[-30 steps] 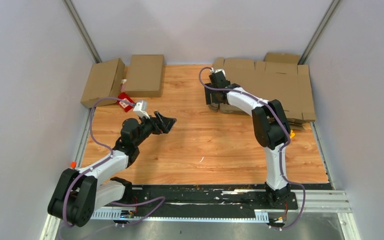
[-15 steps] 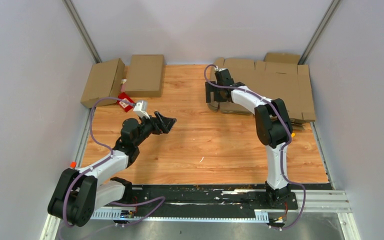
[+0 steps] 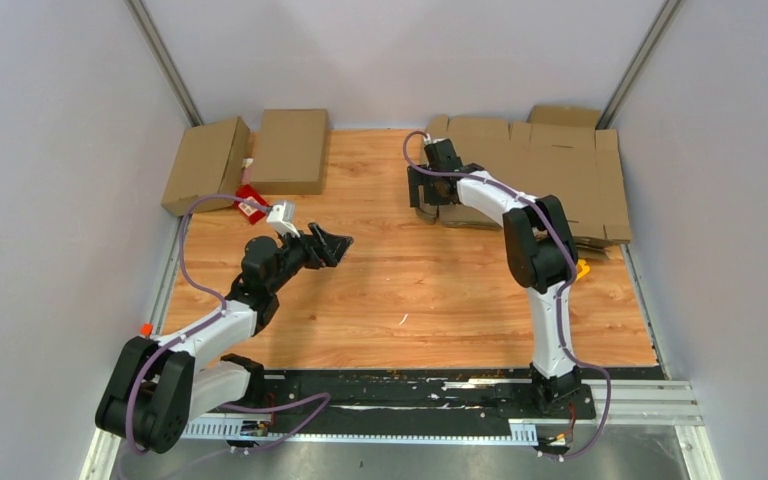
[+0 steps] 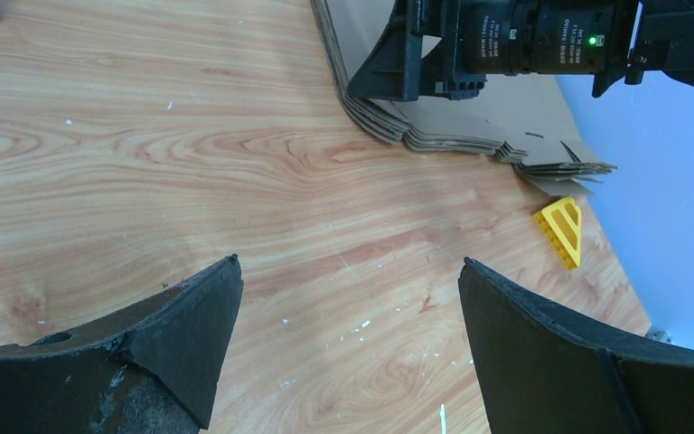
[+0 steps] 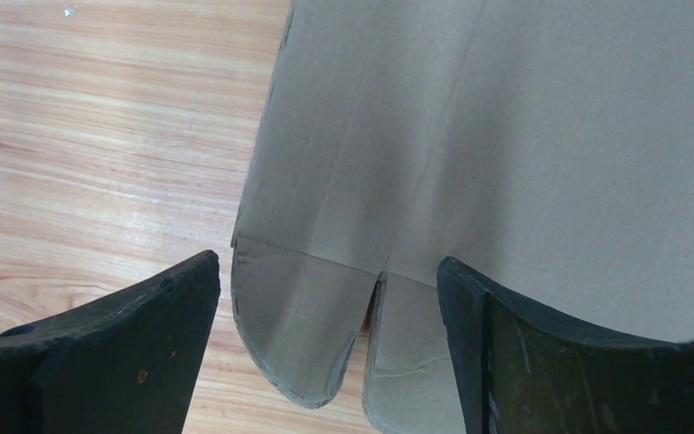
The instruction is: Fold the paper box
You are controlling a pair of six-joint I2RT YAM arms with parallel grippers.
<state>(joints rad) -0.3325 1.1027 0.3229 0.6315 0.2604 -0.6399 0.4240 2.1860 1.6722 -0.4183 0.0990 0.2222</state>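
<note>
The paper box is a flat brown cardboard sheet [image 3: 550, 165] on top of a stack of flat sheets at the back right of the table. My right gripper [image 3: 423, 196] hangs at the stack's left edge. In the right wrist view the right gripper [image 5: 327, 262] is open, and a rounded flap [image 5: 298, 325] of the sheet [image 5: 506, 136] lies between its fingers without being clamped. My left gripper [image 3: 328, 243] hovers open over bare wood, left of centre. In the left wrist view the left gripper [image 4: 351, 262] has nothing between its fingers, and the stack [image 4: 470, 136] shows ahead.
Two folded cardboard boxes [image 3: 205, 163] [image 3: 290, 150] sit at the back left, with a small red item [image 3: 250, 200] in front of them. A yellow plastic piece [image 3: 582, 268] [image 4: 562, 231] lies near the stack's front right corner. Grey walls close in both sides.
My right gripper shifted a little right along the stack's edge, then back left, and its jaws stand wider than a second ago. The left arm has not moved.
</note>
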